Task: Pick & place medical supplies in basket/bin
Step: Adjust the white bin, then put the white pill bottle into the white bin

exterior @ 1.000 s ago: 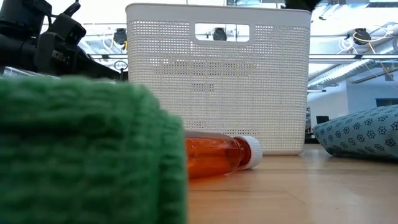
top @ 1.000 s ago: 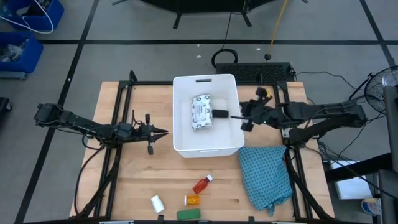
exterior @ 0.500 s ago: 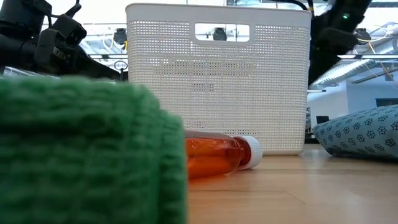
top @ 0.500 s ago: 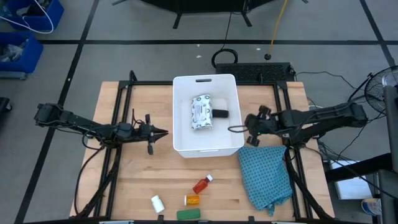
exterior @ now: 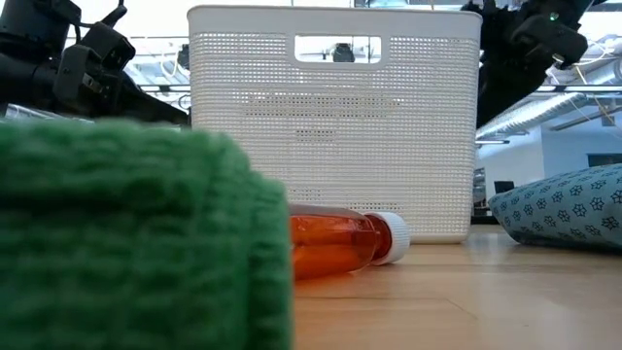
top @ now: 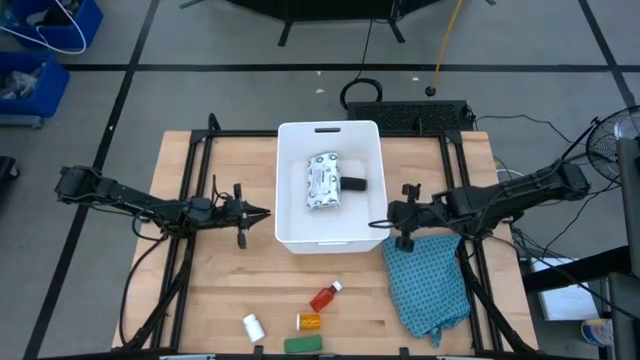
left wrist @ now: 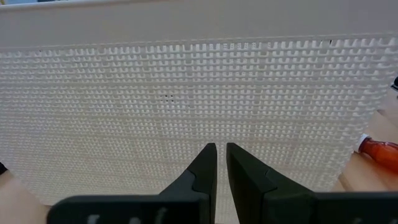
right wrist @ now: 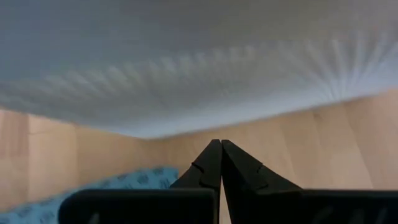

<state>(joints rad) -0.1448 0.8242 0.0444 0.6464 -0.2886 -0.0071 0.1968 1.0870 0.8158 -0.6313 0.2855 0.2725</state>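
High view: the right gripper, fingers pressed together and empty, sits against the white tub's right wall above the teal cloth. The left gripper, fingers nearly together, waits just left of the tub, which holds the white patterned packet and black block.

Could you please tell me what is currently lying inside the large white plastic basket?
Inside the large white plastic basket lie a white patterned packet and a small black block; anything beneath the packet is hidden.

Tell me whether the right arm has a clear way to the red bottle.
Probably yes. The right gripper, shut, is beside the white bin's right wall. The red bottle lies on open wood in front of the bin, with only bare table between; the teal cloth lies off to the side.
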